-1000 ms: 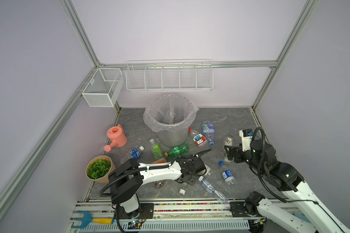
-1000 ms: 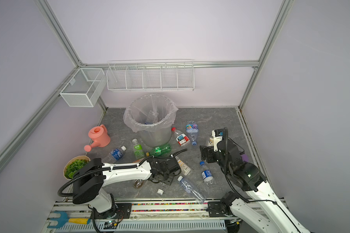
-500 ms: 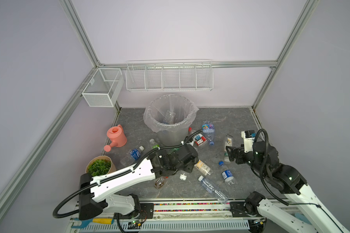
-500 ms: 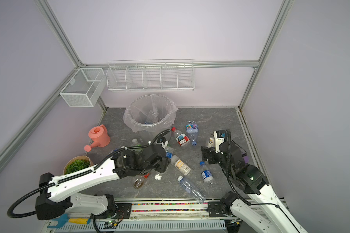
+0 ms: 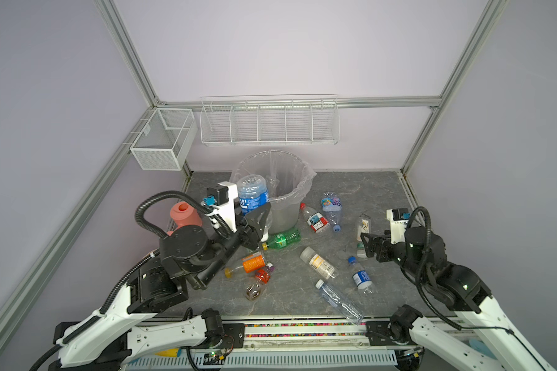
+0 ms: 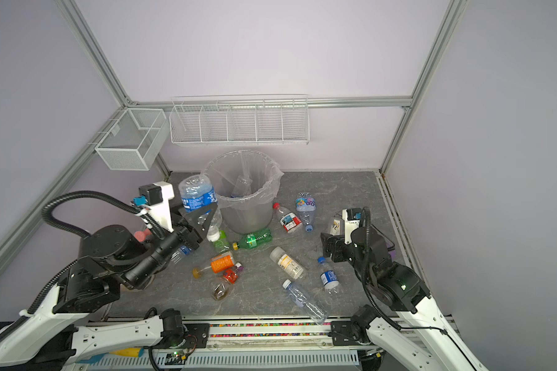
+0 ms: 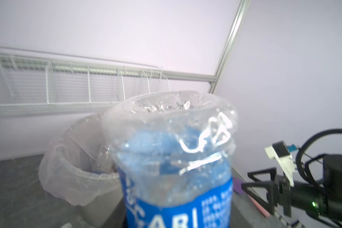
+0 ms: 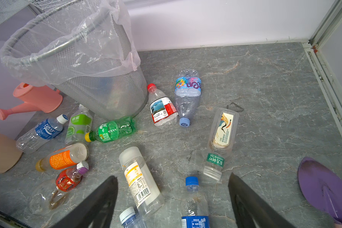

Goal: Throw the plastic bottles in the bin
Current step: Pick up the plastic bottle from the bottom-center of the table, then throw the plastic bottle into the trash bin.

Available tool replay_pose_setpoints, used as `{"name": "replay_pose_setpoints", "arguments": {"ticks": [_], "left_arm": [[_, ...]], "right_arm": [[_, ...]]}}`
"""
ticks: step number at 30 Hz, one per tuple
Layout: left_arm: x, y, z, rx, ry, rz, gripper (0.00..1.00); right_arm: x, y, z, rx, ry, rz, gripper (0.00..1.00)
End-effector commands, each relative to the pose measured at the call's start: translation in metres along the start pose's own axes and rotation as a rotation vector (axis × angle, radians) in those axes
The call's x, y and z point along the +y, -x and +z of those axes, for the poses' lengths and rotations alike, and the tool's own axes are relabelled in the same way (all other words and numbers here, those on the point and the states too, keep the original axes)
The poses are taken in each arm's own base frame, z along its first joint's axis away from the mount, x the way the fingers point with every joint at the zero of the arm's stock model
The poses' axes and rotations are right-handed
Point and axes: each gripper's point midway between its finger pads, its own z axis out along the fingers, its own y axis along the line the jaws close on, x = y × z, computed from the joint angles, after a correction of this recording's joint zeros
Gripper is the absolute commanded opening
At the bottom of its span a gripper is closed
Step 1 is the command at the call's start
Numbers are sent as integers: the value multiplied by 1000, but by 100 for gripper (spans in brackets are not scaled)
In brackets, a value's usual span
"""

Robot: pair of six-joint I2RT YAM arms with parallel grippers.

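Blue-labelled plastic bottle [image 5: 253, 192] clamped base-up in left tool [image 5: 251, 214], gripped toward the cap end, raised just beside the near rim of the grey mesh bin [image 5: 287, 210]; apparently not yet over the opening. Right tool [image 8: 173, 177] spread wide, holding nothing, hovering well above bottles [image 8: 140, 181] lying on the desk [image 8: 265, 83]. Possible failures: letting go too early, then bouncing off the rim or clear liner [image 5: 306, 186] back onto the desk; snagging and dragging the loose liner; crushing thin, crumpled plastic and losing it sideways. Roughly 12 bottles on the desk, at least 1 inside the bin.
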Motion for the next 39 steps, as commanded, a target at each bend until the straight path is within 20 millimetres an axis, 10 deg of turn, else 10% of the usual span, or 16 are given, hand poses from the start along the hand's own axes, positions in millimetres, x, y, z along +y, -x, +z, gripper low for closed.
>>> {"name": "replay_pose_setpoints", "arguments": {"ticks": [1, 9, 19, 24, 27, 32, 39], "left_arm": [[8, 37, 6, -108, 113, 117, 21], [26, 85, 45, -204, 228, 156, 21], [90, 47, 148, -28, 291, 94, 27], [114, 16, 189, 93, 326, 93, 43], [121, 3, 205, 150, 344, 115, 87], [115, 9, 205, 205, 327, 121, 99], [89, 68, 145, -21, 229, 78, 99]], "right_arm": [[-4, -4, 3, 4, -18, 13, 90], [2, -6, 10, 15, 8, 29, 90], [-5, -9, 2, 9, -12, 21, 90], [-5, -9, 1, 11, -9, 22, 90], [-3, -7, 0, 11, -2, 21, 90], [-3, -4, -2, 6, 0, 23, 90], [-1, -5, 1, 10, 4, 24, 90]]}}
